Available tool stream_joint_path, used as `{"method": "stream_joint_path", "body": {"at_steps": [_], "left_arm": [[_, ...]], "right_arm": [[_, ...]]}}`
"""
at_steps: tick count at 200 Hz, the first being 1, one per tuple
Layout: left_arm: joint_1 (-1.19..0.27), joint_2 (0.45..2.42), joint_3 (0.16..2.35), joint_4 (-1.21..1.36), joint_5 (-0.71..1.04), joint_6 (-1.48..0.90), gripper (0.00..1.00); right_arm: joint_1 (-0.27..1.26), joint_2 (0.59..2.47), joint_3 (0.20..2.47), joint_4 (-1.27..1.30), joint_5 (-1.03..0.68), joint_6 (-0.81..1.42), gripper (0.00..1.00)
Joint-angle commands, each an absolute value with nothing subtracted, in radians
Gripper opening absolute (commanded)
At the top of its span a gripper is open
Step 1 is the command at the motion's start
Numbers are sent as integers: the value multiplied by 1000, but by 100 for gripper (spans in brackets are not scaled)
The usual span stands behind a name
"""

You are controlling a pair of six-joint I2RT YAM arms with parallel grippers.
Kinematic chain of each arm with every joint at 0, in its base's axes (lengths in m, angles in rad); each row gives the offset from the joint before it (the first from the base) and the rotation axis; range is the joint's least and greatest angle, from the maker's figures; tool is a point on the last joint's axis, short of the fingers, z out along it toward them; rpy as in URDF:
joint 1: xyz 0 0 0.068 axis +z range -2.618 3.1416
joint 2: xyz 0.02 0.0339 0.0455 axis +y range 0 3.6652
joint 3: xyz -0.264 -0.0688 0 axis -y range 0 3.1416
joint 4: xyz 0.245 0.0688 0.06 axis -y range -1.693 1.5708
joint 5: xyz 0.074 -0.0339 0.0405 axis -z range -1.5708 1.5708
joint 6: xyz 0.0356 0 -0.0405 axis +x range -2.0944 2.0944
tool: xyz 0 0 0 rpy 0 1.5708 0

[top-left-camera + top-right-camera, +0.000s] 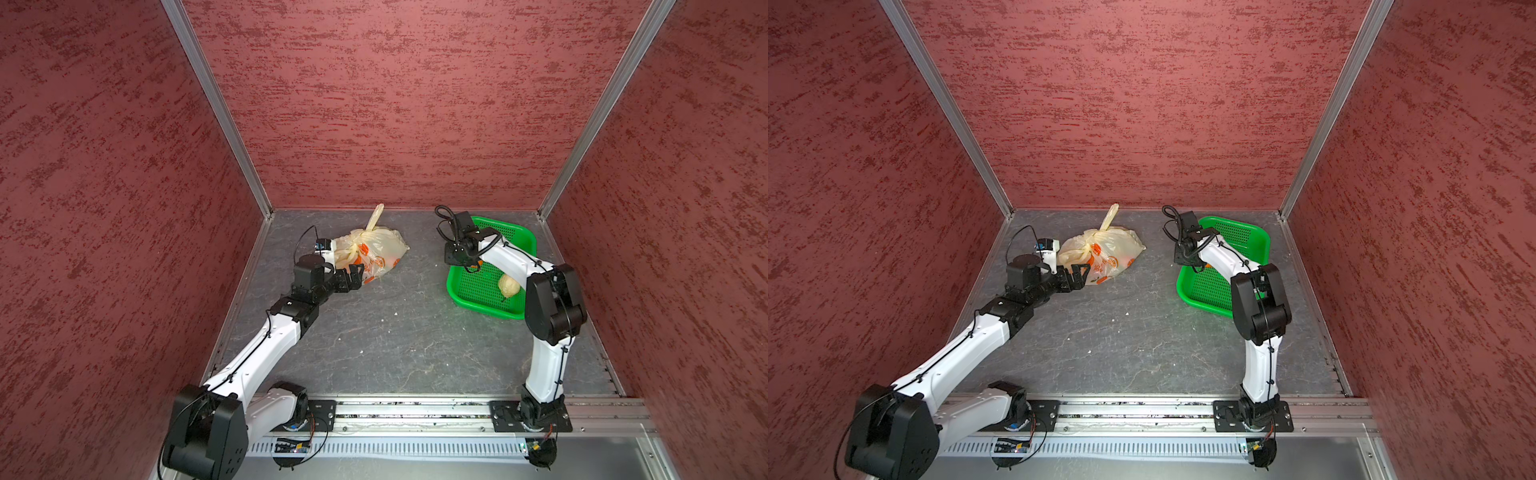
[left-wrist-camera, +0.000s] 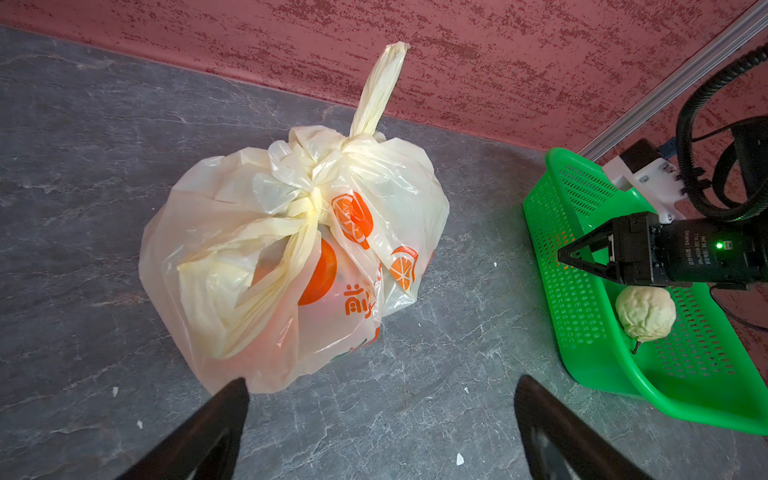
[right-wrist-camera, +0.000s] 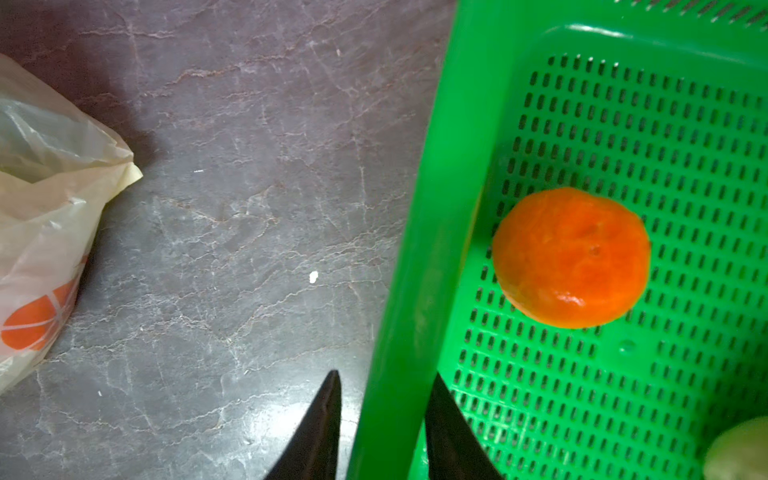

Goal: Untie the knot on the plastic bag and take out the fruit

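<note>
Plastic bag (image 2: 232,232), translucent cream, orange prints, knot (image 2: 322,166) tied

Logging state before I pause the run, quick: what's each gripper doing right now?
Left gripper: wide open, empty, facing the plastic bag.
Right gripper: jaws narrowly apart above the green basket rim, gripping nothing visible.

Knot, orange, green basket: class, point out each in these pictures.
knot (image 2: 328,160), left wrist view, on the bunched twist.
orange (image 3: 571,257), right wrist view, middle of its peel.
green basket (image 3: 419,249), right wrist view, on its side rim.
</note>
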State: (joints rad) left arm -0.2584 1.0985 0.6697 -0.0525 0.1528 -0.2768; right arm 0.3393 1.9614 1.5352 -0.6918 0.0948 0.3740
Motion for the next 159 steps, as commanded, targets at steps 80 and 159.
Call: {"method": "stream_joint_path", "body": {"at_steps": [80, 159], "left_arm": [[-264, 1068, 654, -64, 142, -278, 100], [-265, 1055, 662, -92, 142, -270, 100]], "right_arm": [[246, 1916, 1487, -698, 200, 167, 18], [132, 2066, 1650, -643, 210, -4, 18]]}}
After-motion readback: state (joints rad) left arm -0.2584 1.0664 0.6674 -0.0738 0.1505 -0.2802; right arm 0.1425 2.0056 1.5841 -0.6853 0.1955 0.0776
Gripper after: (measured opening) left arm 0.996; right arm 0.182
